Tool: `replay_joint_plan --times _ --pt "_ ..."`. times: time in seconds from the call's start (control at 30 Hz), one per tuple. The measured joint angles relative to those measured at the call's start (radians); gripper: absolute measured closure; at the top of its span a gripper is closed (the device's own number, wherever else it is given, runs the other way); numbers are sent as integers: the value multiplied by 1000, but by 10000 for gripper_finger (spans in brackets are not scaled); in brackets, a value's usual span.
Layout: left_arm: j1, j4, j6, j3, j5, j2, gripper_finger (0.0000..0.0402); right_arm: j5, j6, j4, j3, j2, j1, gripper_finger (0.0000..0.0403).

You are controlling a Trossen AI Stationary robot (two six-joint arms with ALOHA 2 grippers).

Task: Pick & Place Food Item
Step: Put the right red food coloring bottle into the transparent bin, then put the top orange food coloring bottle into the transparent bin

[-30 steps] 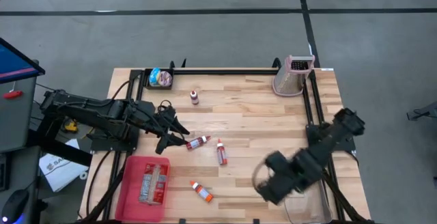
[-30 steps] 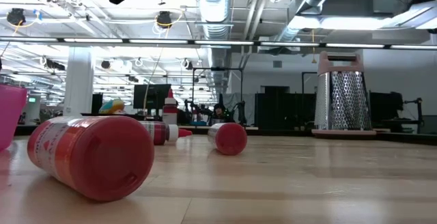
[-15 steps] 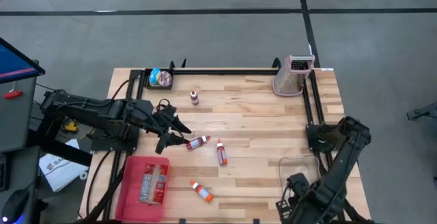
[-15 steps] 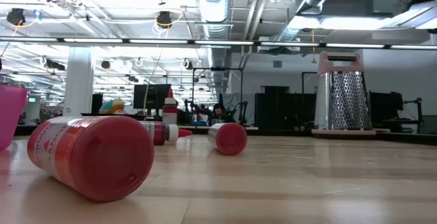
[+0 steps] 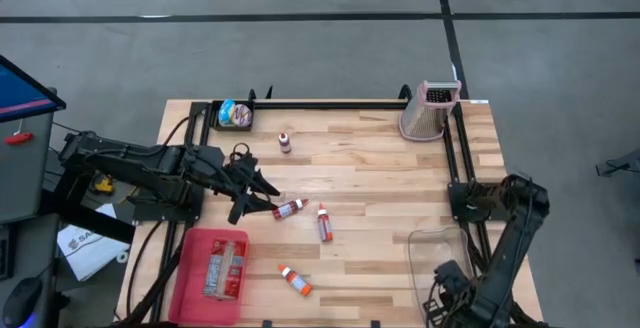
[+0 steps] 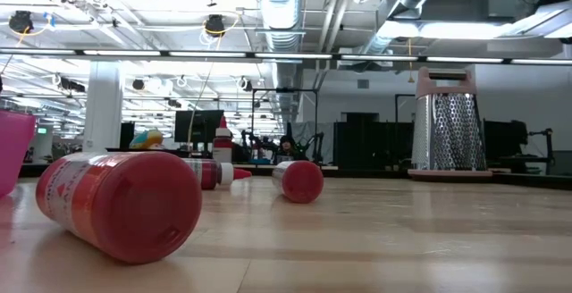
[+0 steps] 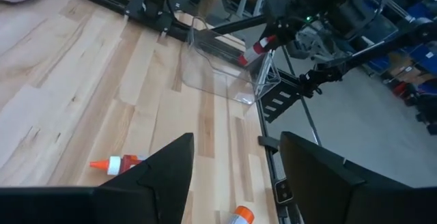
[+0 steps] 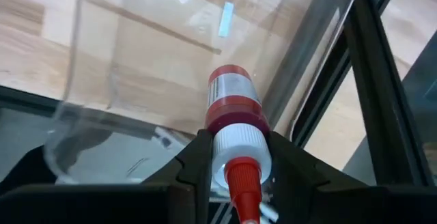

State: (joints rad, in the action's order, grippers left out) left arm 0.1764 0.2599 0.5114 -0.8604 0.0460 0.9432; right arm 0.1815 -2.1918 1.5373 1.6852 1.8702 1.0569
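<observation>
Counter [image 5: 370,178]: red tray [image 5: 190,273] at near left corner holds packaged item [image 5: 223,268]. Clear bin [image 5: 430,253] at near right edge, contents unclear. Right jaws [image 8: 235,173] clamp red-capped bottle [image 8: 234,111] over bin. Left jaws [image 7: 235,176] apart, holding nothing, above loose bottle [image 5: 290,208] mid-counter.

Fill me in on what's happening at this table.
The right gripper holds a small red bottle over the clear container at the table's near right corner. The left gripper hangs open over the table beside another bottle. More bottles lie loose on the wood, and a red tray sits at the near left.
</observation>
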Motion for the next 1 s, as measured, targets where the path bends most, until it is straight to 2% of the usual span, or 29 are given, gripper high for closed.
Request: replay_joint_plan --times 0.23,0.4,0.73,0.9,1.0 --pt "0 -13 50 0 0 0 188 1 -5 -126 -106 0 53 300" --pt "0 -49 76 0 -1 0 188 -28 -7 -143 -128 0 71 298" --pt "0 -55 100 0 -1 0 188 -54 -3 -154 -137 0 77 229" --pt "0 -55 100 0 0 0 188 -58 3 -155 -136 0 75 223" --pt "0 -55 100 0 -1 0 188 -100 14 -145 -118 0 56 222"
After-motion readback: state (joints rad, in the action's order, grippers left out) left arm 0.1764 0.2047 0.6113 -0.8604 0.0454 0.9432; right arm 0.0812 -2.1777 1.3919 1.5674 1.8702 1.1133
